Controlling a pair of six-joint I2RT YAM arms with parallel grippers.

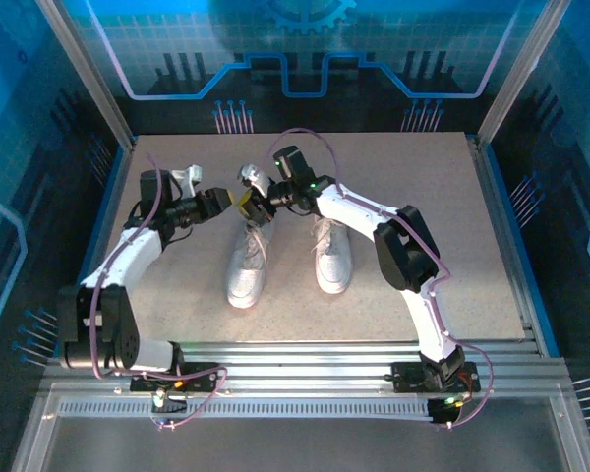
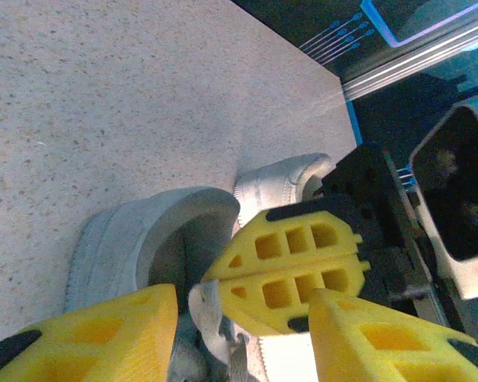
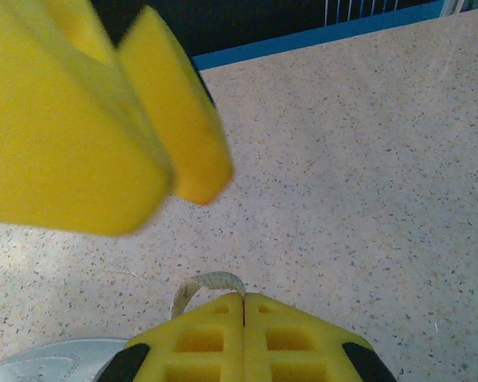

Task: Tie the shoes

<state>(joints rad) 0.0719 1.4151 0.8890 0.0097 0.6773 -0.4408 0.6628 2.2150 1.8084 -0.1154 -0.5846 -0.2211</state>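
Observation:
Two white shoes stand side by side mid-table, the left shoe point(image 1: 247, 264) and the right shoe point(image 1: 331, 258), toes toward the arms. Both grippers meet above the left shoe's heel. My right gripper point(image 1: 259, 208) point(image 3: 243, 298) is shut on a white lace point(image 3: 211, 280) that curls out from between its tips. The left wrist view shows that lace end point(image 2: 201, 306) hanging over the shoe's dark opening point(image 2: 169, 259). My left gripper point(image 1: 235, 204) point(image 2: 240, 296) is open, its yellow fingers point(image 2: 88, 338) standing either side of the right gripper's tips and the lace.
The speckled tabletop point(image 1: 423, 197) stretches bare behind and to the right of the shoes. Aluminium rails point(image 1: 305, 359) run along the near edge, and blue frame walls point(image 1: 106, 197) bound the sides.

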